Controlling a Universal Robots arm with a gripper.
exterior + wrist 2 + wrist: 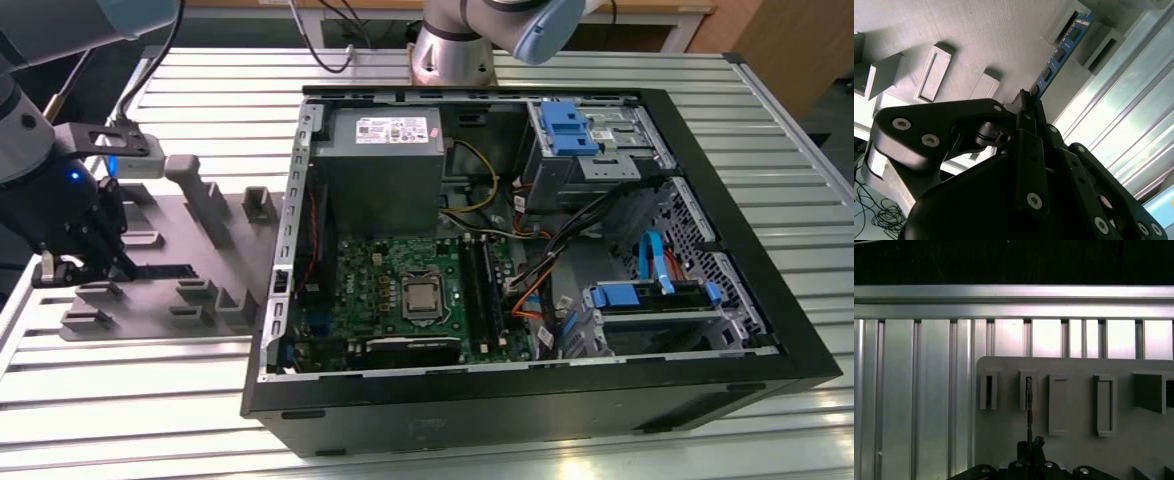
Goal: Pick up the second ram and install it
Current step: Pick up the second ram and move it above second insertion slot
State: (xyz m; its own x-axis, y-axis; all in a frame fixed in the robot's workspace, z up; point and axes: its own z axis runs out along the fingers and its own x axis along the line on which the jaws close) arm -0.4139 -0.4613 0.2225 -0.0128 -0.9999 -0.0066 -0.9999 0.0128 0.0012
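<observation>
The second ram (1061, 50) is a thin blue stick with dark chips, seen edge-on in the first wrist view (1029, 410). My gripper (1028, 102) is shut on its near end, and in the first wrist view the gripper (1029, 444) sits just below the stick. The stick's far end reaches a narrow slot of the gray holder (979, 40); I cannot tell whether it still rests inside. In the exterior view the gripper (87, 255) hangs over the holder (180, 265) at the exterior view's left, away from the motherboard (400, 290) and its long black slots (483, 295).
The open computer case (534, 250) lies on the ribbed metal table (747, 120), with a power supply (380, 160), blue drive brackets (574, 130) and loose cables (561, 240) inside. Raised gray blocks (200, 195) stand on the holder. A second arm's base (454, 50) is behind the case.
</observation>
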